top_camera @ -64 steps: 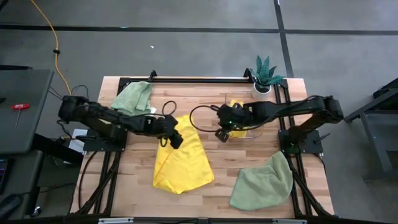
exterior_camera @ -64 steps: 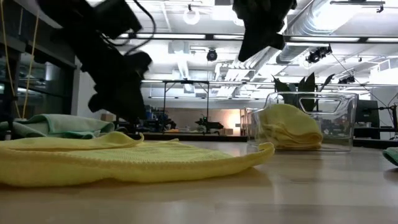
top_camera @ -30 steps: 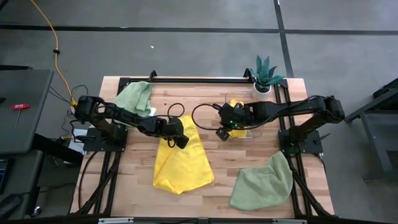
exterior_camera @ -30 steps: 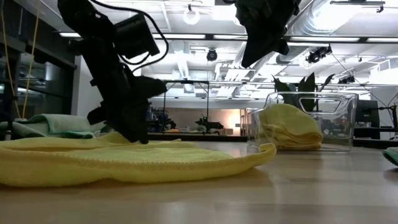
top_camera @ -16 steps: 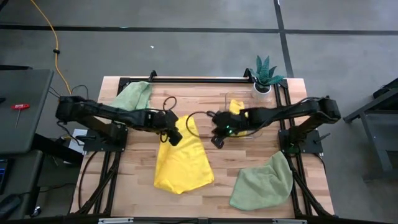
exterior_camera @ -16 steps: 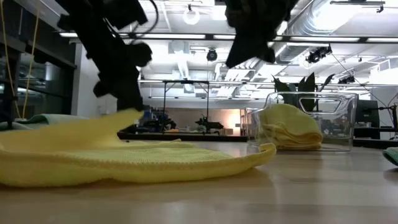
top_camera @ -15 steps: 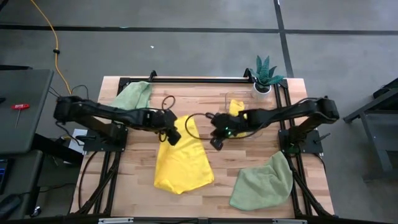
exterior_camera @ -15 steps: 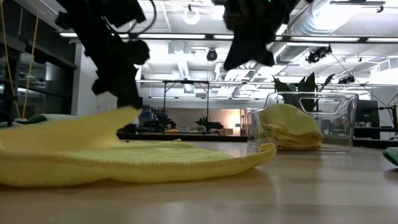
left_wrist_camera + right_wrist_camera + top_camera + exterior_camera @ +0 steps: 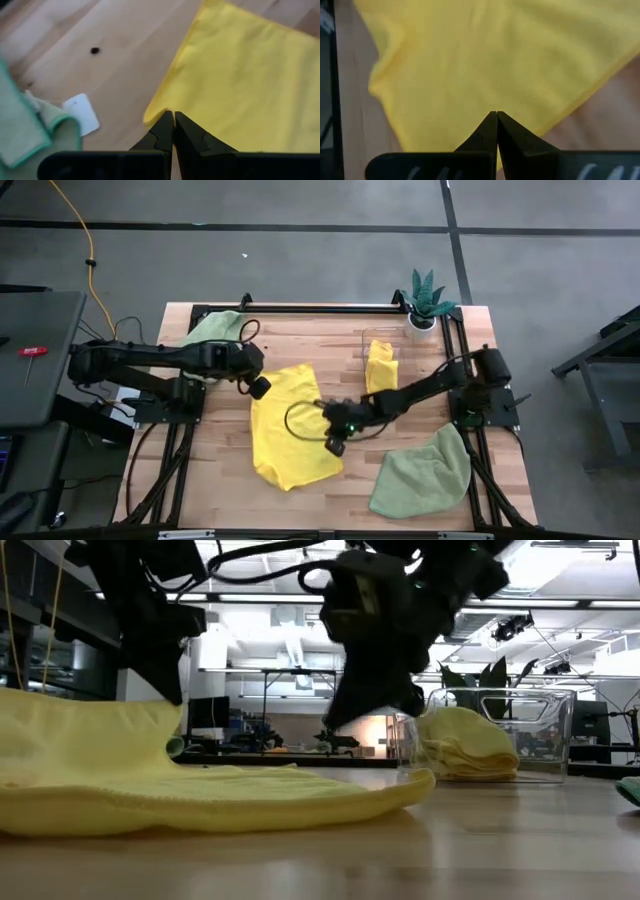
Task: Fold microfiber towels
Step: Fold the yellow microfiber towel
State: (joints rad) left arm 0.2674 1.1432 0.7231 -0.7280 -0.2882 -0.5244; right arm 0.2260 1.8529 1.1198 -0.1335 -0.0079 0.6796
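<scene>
Yellow towel (image 9: 292, 423) is spread mid-counter (image 9: 400, 490), far-left corner pinched in the shut left jaws (image 9: 259, 387) and held raised so the cloth opens out flat. Right jaws (image 9: 336, 445) are pressed together, nothing gripped, moving above the near-right edge. Green towels (image 9: 425, 470) are left waiting well clear; a folded yellow one (image 9: 380, 366) is stowed in the clear bin (image 9: 553, 740) beyond the right jaws

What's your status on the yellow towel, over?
Left gripper shut on yellow towel corner, lifted. Right gripper shut, over towel's right edge. Nothing in the way.
</scene>
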